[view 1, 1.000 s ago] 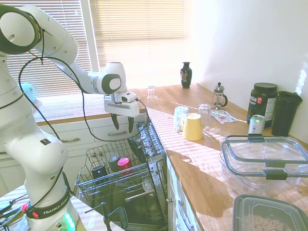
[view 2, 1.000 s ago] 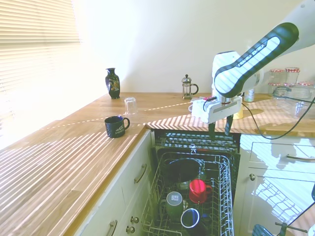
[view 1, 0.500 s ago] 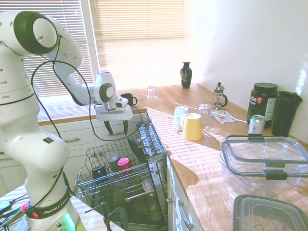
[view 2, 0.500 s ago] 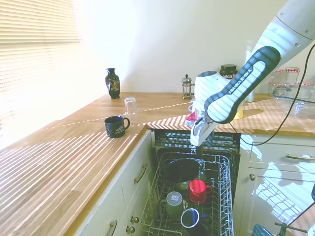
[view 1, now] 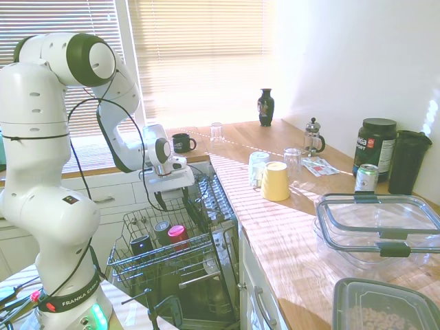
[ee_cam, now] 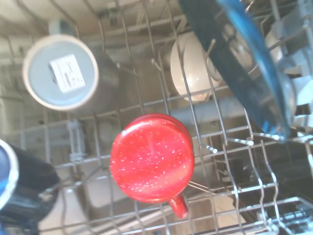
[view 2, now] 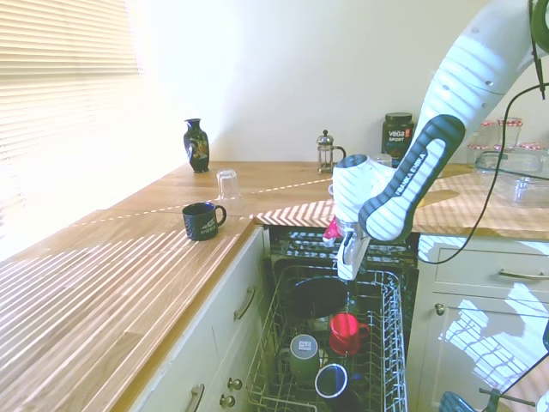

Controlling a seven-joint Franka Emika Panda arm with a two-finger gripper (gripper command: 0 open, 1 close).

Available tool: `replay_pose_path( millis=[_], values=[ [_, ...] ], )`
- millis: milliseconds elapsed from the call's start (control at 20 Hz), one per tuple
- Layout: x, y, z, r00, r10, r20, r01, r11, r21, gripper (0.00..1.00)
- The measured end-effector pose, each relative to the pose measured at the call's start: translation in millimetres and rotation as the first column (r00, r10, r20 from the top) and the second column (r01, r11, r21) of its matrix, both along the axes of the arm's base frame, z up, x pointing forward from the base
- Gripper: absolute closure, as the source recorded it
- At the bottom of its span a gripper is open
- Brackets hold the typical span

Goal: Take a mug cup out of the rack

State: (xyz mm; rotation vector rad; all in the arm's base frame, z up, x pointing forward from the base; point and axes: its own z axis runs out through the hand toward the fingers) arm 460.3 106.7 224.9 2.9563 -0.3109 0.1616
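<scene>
Gripper [view 1: 173, 200] hung above the red mug [view 1: 178, 235] in the rack [view 1: 137, 265]; fingers were fully open. Neighbouring grey mug [view 1: 162, 229] and tines risked snagging a descent.

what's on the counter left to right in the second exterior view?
vase → navy mug → upturned glass → French press → tub
</scene>
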Motion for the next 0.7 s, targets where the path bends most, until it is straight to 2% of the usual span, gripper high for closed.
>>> replay_pose_path(
  millis=[400,700],
  values=[
    [12.5,-14.3,-29.2,0.997,0.082,-0.003,-0.082,0.994,-0.067,0.0],
    [9.5,-10.5,-43.3,0.979,0.203,-0.026,-0.205,0.972,-0.118,0.0]
  ],
)
